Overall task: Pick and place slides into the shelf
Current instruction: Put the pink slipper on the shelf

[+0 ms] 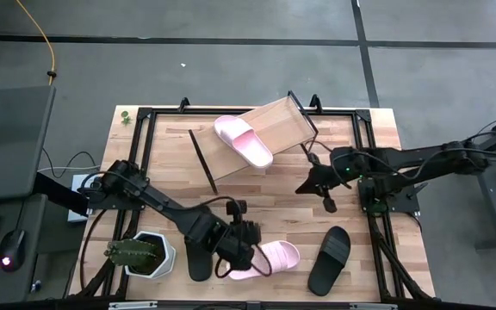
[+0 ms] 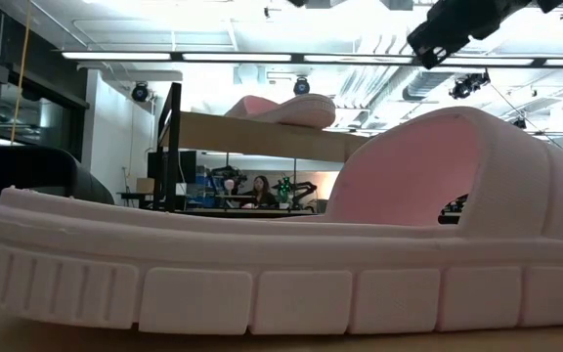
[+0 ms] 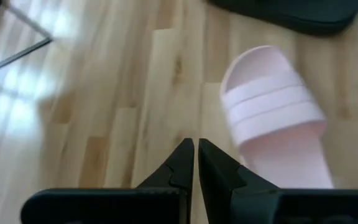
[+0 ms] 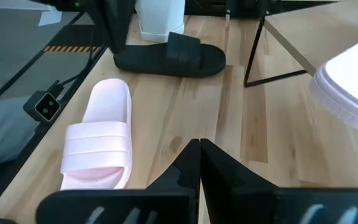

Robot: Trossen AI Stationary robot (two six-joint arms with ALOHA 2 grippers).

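Left gripper (image 1: pixel 241 248), fingers pressed together and holding nothing, hovers just beside the pink slide (image 1: pixel 269 257) lying on the surface (long axis running away from it). Right gripper (image 1: pixel 328 203), also closed and empty, hangs farther off, between that slide and the shelf (image 1: pixel 278 125).

From table height, the near pink slide (image 2: pixel 291 284) fills my low view, running off the right edge and hiding most of the surface behind it. My left wrist view cuts off a black slide (image 3: pixel 291 15) at the frame edge.
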